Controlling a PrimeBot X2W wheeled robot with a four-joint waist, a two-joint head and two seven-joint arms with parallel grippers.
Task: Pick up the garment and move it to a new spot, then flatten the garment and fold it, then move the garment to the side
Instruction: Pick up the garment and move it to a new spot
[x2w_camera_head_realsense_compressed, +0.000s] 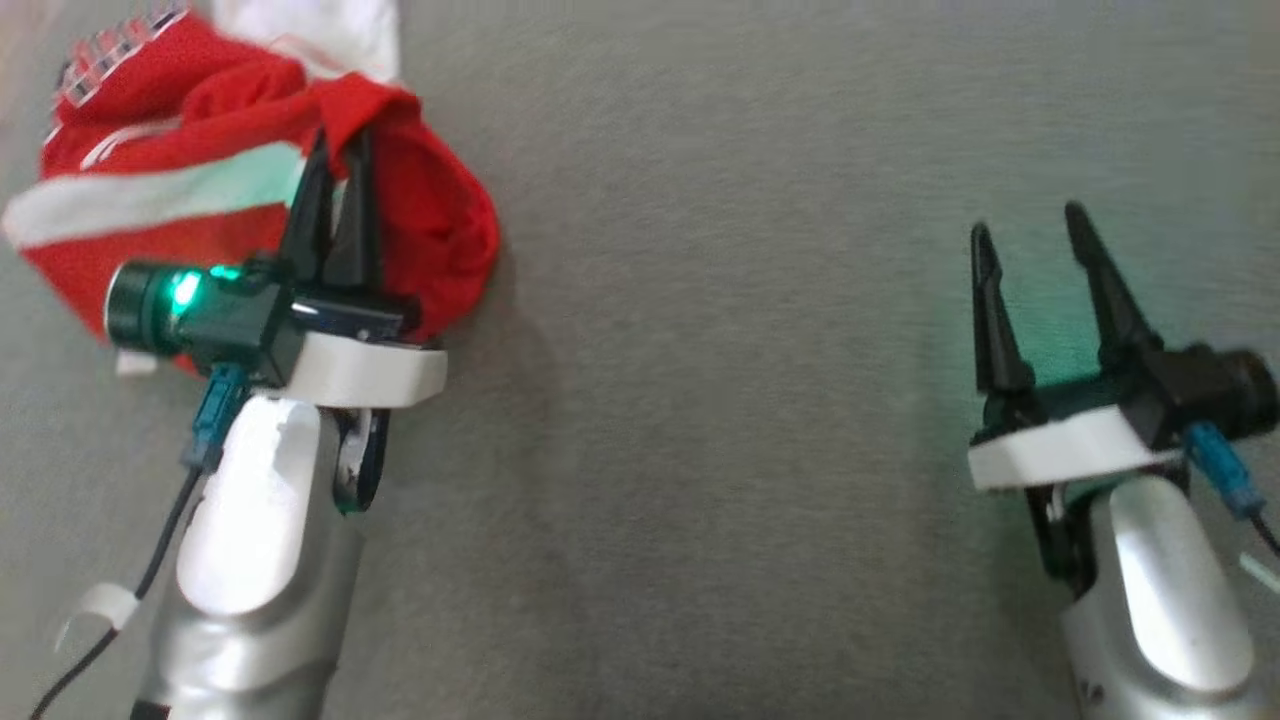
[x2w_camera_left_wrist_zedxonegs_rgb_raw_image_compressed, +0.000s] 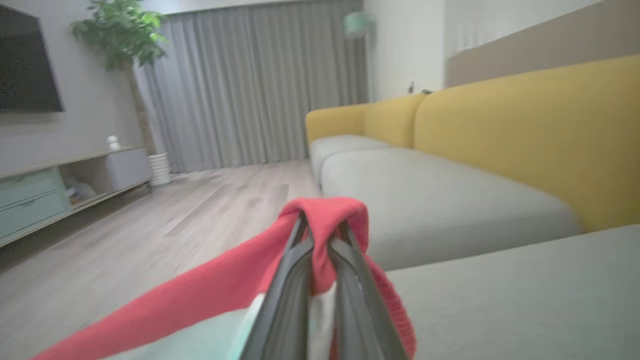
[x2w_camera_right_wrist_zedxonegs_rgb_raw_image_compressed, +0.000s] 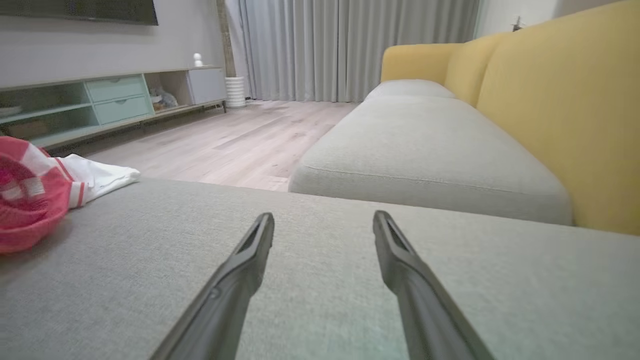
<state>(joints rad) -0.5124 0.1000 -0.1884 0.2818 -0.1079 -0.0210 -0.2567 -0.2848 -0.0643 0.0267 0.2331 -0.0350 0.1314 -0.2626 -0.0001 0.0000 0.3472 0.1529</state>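
Observation:
A crumpled red garment (x2w_camera_head_realsense_compressed: 200, 180) with a white band lies at the upper left of the grey cushion (x2w_camera_head_realsense_compressed: 700, 400). My left gripper (x2w_camera_head_realsense_compressed: 340, 145) is shut on a red fold of it. In the left wrist view that fold (x2w_camera_left_wrist_zedxonegs_rgb_raw_image_compressed: 325, 220) drapes over the closed fingertips of the left gripper (x2w_camera_left_wrist_zedxonegs_rgb_raw_image_compressed: 322, 230). My right gripper (x2w_camera_head_realsense_compressed: 1030, 225) stands open over bare cushion at the right, far from the cloth. The right wrist view shows the right gripper (x2w_camera_right_wrist_zedxonegs_rgb_raw_image_compressed: 322, 220) spread wide, with the garment (x2w_camera_right_wrist_zedxonegs_rgb_raw_image_compressed: 30, 200) at its far left.
A white cloth (x2w_camera_head_realsense_compressed: 310, 30) lies behind the garment at the top left. Beyond the cushion are a yellow-backed sofa (x2w_camera_right_wrist_zedxonegs_rgb_raw_image_compressed: 560, 110), wooden floor (x2w_camera_right_wrist_zedxonegs_rgb_raw_image_compressed: 240, 140), a low cabinet (x2w_camera_right_wrist_zedxonegs_rgb_raw_image_compressed: 100, 100) and grey curtains (x2w_camera_right_wrist_zedxonegs_rgb_raw_image_compressed: 350, 45).

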